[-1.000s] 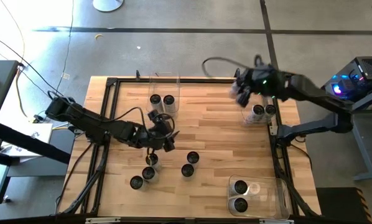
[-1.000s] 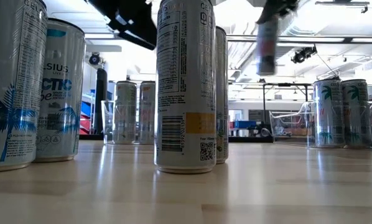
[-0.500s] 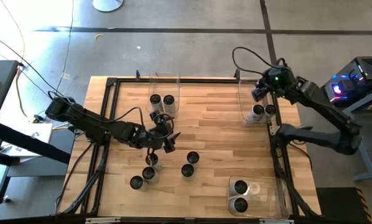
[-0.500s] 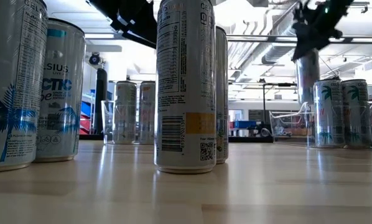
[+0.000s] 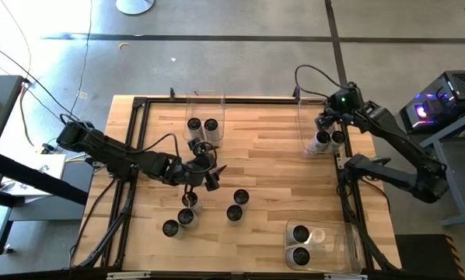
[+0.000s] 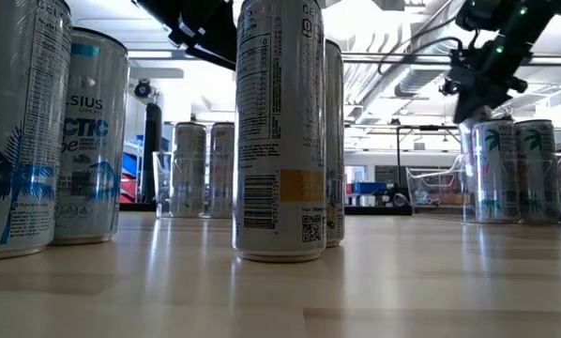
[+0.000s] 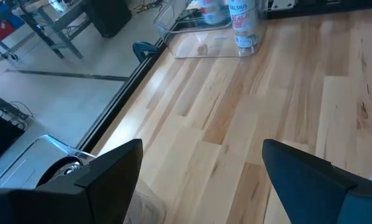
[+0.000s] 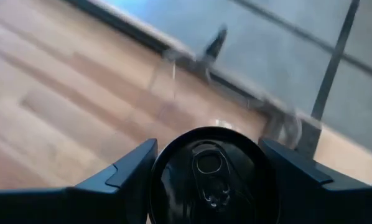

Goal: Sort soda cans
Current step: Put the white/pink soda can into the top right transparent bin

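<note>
2 arms work over the desk, and going left to right the left tool comes first: it sits left of centre in the high view with its dark fingers spread wide and nothing between them. The loose soda cans stand upright just below it in the frame, 5 of them, so this arm is far the nearer to that cluster. Its links lie low and stretched, running in from the desk's left edge.

Above it, at upper centre, a clear bin holds 2 upright cans.

At the upper right, the right tool hangs over another clear bin that has 2 cans standing in it. Its fingers grip a soda can by the sides, dark top facing the wrist camera, long axis tilted. The can sits directly above the bin's far end, so the coming move looks like a straight drop down. The arm is folded, elbow out past the desk's right edge.

At lower right, a third bin holds 2 more cans.
</note>
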Available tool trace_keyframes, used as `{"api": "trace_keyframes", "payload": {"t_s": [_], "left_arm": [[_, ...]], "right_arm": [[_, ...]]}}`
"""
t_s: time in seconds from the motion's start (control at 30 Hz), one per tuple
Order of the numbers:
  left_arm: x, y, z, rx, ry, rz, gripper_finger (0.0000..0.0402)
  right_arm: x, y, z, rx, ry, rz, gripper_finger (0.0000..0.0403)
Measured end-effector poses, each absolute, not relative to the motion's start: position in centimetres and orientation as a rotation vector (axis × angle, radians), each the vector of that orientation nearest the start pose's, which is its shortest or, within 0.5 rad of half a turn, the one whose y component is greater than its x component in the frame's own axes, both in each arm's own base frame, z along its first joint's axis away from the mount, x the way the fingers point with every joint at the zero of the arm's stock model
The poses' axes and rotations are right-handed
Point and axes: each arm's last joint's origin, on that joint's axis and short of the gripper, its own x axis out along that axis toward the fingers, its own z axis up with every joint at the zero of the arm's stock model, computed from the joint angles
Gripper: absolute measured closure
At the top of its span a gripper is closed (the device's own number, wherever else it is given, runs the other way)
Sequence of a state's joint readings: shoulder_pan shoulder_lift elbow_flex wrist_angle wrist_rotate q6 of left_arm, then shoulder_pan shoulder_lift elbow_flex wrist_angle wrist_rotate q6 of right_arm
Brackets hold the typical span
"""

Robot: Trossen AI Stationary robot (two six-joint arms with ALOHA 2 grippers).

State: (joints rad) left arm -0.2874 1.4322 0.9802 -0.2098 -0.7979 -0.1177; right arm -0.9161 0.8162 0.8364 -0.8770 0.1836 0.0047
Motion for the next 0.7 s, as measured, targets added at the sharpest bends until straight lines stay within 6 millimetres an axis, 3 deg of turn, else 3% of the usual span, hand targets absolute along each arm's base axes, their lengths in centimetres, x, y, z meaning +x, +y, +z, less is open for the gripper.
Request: {"api": "trace_keyframes", "payload": {"t_s": [0.17, 0.5, 0.7], "left_arm": [[29.3, -6.6, 25.8, 0.226, 0.539, 0.521, 0.0078], [29.3, -6.7, 25.8, 0.224, 0.538, 0.518, 0.0078], [29.2, -6.8, 25.8, 0.214, 0.528, 0.541, 0.0078]], "right_arm": [[7.9, -11.5, 28.3, 0.345, 0.934, -1.092, 0.0168], [7.5, -11.6, 28.1, 0.412, 0.918, -1.157, 0.0168], [7.6, -11.6, 25.9, 0.452, 0.951, -1.135, 0.0168]]}}
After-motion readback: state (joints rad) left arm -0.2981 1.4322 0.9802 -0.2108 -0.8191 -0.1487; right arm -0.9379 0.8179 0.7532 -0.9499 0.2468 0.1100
